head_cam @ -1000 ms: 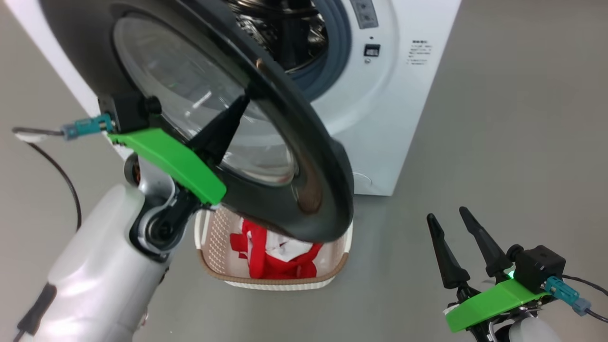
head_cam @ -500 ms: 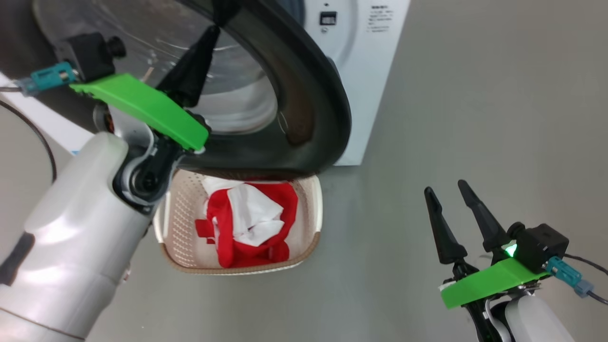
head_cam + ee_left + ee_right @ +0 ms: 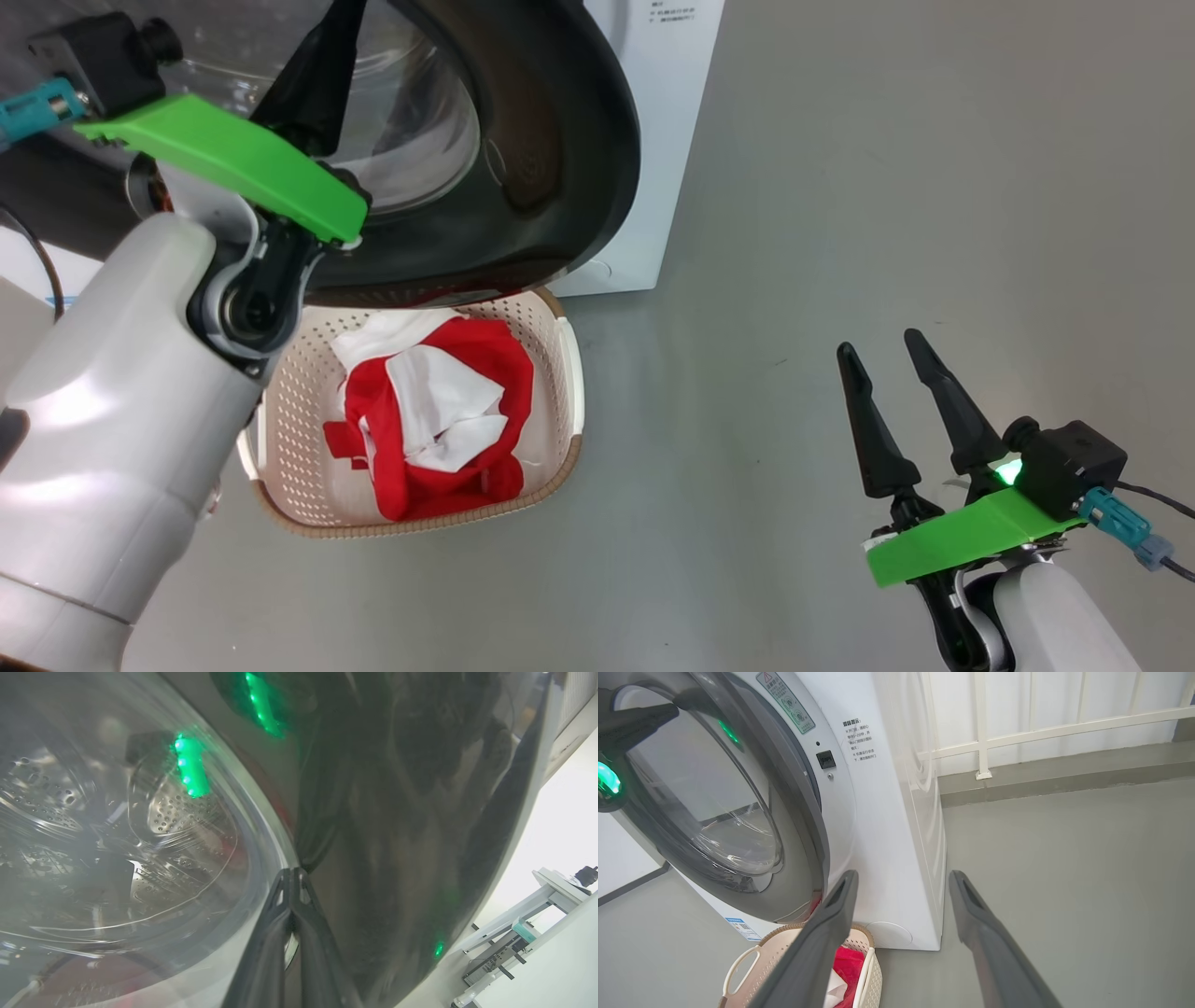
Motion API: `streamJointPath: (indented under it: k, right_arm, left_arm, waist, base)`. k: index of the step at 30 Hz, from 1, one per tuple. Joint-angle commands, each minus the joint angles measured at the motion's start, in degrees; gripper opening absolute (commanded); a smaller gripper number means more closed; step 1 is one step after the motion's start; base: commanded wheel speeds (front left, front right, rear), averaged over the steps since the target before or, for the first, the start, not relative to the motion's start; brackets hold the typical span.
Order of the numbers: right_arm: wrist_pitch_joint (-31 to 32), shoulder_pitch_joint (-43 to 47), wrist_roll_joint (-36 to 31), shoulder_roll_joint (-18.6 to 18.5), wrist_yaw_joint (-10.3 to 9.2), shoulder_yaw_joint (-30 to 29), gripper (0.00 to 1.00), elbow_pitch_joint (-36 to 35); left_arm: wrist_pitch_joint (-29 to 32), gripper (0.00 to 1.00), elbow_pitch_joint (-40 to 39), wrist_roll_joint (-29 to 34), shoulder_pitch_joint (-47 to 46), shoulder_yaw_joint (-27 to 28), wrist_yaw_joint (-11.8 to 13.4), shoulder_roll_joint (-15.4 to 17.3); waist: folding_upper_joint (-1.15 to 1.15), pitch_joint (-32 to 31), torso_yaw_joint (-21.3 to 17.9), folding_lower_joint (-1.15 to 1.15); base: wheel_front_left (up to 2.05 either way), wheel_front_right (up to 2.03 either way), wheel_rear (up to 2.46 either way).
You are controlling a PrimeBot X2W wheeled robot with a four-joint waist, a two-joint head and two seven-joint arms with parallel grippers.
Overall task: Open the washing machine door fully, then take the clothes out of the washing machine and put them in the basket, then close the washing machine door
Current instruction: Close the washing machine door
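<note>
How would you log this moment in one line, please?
washing machine door: ajar | left gripper: shut, tips on door | right gripper: open, empty | clothes: in basket

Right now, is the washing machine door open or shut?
Partly open: the washing machine door stands out from the washing machine, its lower rim over the basket.

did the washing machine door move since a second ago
Yes: the washing machine door has swung closer to the washing machine front, toward shut.
</note>
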Motion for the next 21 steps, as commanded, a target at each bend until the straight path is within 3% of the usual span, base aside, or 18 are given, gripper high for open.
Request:
streamJointPath:
  k: [1, 14, 18, 19, 20, 21]
  right_arm:
    - [-0.4, -1.3, -0.4, 0.2, 0.35, 1.1, 1.00, -1.5]
    - [-0.4, -0.4, -0.5, 0.3, 0.35, 0.6, 1.00, -1.1]
    - [-0.4, 0.2, -0.6, 0.3, 0.35, 0.5, 1.00, -1.0]
    - [-0.4, 0.4, -0.6, 0.3, 0.35, 0.4, 1.00, -0.9]
    - [-0.4, 0.5, -0.6, 0.3, 0.35, 0.4, 1.00, -0.9]
    - [-0.4, 0.7, -0.6, 0.3, 0.35, 0.3, 1.00, -0.8]
  left_arm:
    - [-0.8, 0.00, -0.6, -0.6, -2.9, 0.9, -0.4, 2.4]
    - [-2.5, 0.00, -0.1, -2.3, 2.1, -2.3, -0.4, 2.7]
    - [-2.6, 0.00, -1.0, -0.7, 6.6, -0.2, -0.4, 2.7]
    - [-2.6, 0.14, -1.3, -0.3, 8.0, 0.5, -0.4, 2.6]
    - [-2.6, 0.37, -1.6, 0.3, 9.4, 1.3, -0.4, 2.7]
    - [-2.6, 0.47, -1.9, 1.0, 10.9, 2.1, -0.4, 2.7]
  waist:
    - [0.00, 0.0, -0.1, 0.00]
    - [0.00, -2.3, 2.1, 0.00]
    - [0.00, -3.4, 2.8, 0.00]
    - [0.00, -3.8, 3.0, 0.00]
    - [0.00, -4.1, 3.1, 0.00]
    - [0.00, -4.4, 3.2, 0.00]
  base:
    - [0.00, 0.00, 0.00]
    - [0.00, 0.00, 0.00]
    - [0.00, 0.00, 0.00]
    - [0.00, 0.00, 0.00]
    - [0.00, 0.00, 0.00]
    - [0.00, 0.00, 0.00]
